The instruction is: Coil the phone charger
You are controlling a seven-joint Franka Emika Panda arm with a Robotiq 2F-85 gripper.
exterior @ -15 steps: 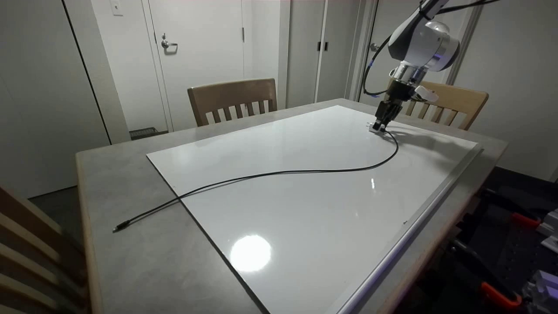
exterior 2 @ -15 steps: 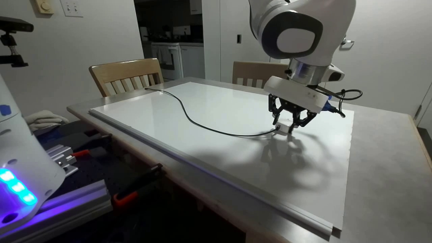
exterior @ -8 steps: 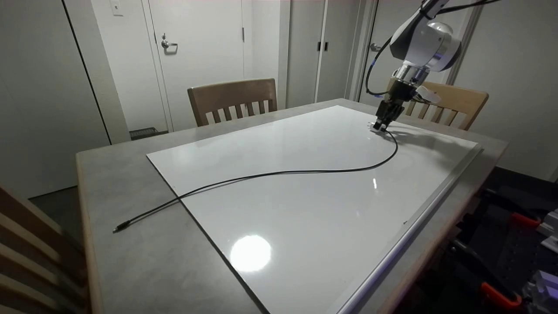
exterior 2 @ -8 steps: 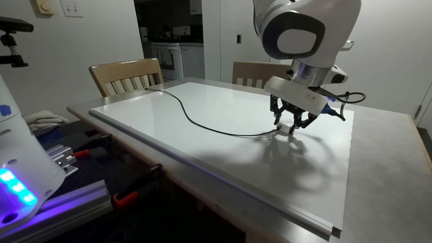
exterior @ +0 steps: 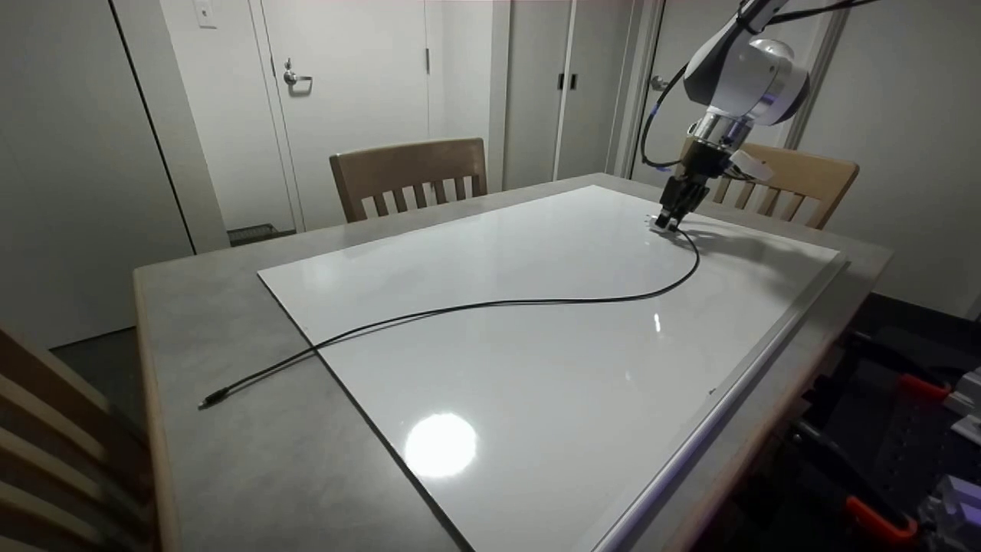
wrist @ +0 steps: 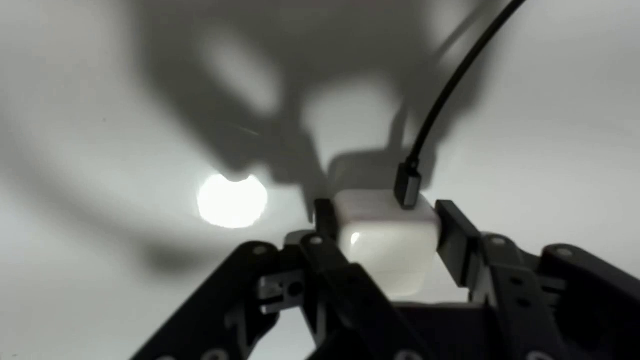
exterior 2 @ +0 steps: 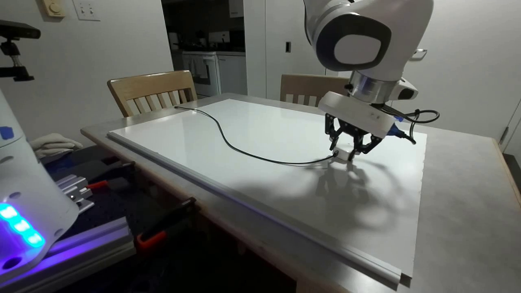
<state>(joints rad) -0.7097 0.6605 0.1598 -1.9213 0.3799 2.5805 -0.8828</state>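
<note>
Where in claw [exterior 2: 342, 154], charger [exterior 2: 344, 152] partly hidden

Dim, grey light falls from above. In an exterior view a round, burnt-out glare [exterior: 441, 445] whitens the board [exterior: 506, 368] between the left and right edges of the bench [exterior: 245, 460]. In an exterior view the gripper [exterior 2: 342, 153] throws a soft shadow [exterior 2: 342, 199] toward the near edge; at the near left blue lamps [exterior 2: 21, 224] glow, and the kitchen [exterior 2: 203, 53] past the far corner is dark. The wrist view is soft, with a blown-out spot [wrist: 232, 201].
</note>
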